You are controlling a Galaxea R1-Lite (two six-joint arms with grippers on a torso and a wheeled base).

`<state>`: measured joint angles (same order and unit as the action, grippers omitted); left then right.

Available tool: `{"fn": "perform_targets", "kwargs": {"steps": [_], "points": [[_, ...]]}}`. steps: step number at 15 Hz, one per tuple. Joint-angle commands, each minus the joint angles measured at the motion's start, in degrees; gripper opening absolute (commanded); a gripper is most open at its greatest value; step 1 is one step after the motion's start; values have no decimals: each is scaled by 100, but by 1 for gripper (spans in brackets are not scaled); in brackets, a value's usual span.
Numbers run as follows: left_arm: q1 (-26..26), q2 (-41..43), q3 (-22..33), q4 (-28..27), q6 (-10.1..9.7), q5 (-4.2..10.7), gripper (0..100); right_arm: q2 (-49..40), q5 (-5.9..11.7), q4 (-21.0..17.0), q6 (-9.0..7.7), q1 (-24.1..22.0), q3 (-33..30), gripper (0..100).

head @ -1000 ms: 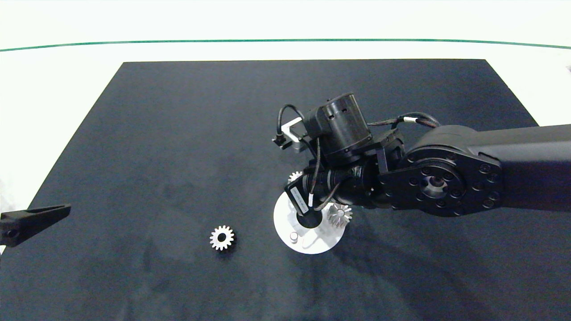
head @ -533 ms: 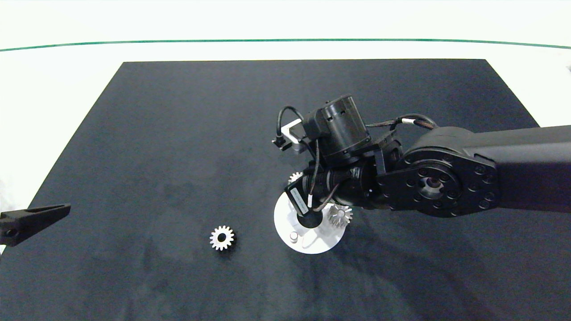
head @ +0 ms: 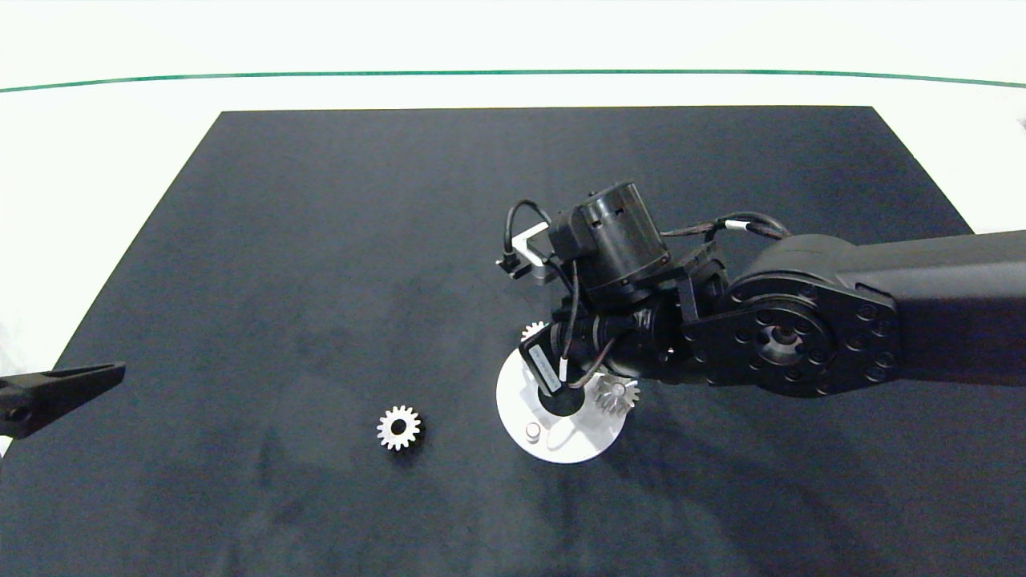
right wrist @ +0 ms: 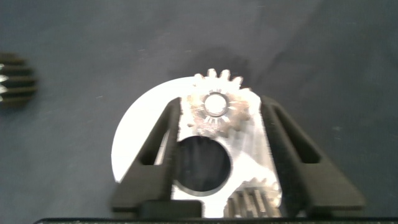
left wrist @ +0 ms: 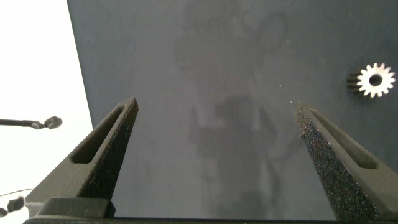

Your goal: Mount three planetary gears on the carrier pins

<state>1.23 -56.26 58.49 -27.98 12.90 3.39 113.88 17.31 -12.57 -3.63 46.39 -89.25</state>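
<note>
The white carrier disc (head: 585,442) lies on the mat right of centre, and one bare carrier pin (head: 531,433) stands on its near side. My right gripper (right wrist: 221,102) is above the disc, its fingers (right wrist: 155,149) open on both sides of a silver planetary gear (right wrist: 216,111) seated on a pin whose white tip shows in the bore. A second gear (head: 616,395) sits on the disc's right side. A third gear (head: 398,427) lies loose on the mat to the left. My left gripper (left wrist: 214,106) hovers open and empty at the mat's left edge.
A black mat (head: 321,240) covers most of the white table, with a green line (head: 240,77) across the far side. The right arm's wrist and cables (head: 609,240) hang over the far half of the disc and hide it from above.
The right arm has shifted slightly right and toward the near edge. The disc and its gears have slid the same way with it. The left arm and the loose gear have stayed put.
</note>
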Motion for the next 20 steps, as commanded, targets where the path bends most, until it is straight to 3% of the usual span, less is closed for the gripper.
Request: {"fn": "perform_targets", "kwargs": {"steps": [1,3,5,6,8,10,13,15,16,17,20], "points": [[79,62,66,-15,-51,4,100,-77,203,9,-6,-7,39,100],[61,62,84,-15,-59,4,100,-314,220,-18,-6,28,83,100],[97,71,75,-15,-68,4,100,-877,554,-9,-15,90,276,100],[105,62,48,-15,-86,-5,100,-1246,572,-26,21,187,487,100],[343,27,-22,-24,-147,-5,100,-2301,589,-9,-23,152,1384,100],[1072,-140,13,29,-165,13,100,-3338,589,-9,3,108,2236,100],[1230,-509,-13,47,-130,13,100,-4603,589,-26,-23,99,3194,100],[1309,-553,-66,29,20,21,100,-4928,598,-26,-32,-42,3326,100],[1626,-553,-268,38,336,21,100,-5210,598,-18,-67,-323,3467,100],[1810,-553,-356,38,477,21,100,-5236,607,-9,-155,-481,3405,100],[2241,-729,-576,82,582,21,100,-5333,598,18,-252,-587,3388,100]]}}
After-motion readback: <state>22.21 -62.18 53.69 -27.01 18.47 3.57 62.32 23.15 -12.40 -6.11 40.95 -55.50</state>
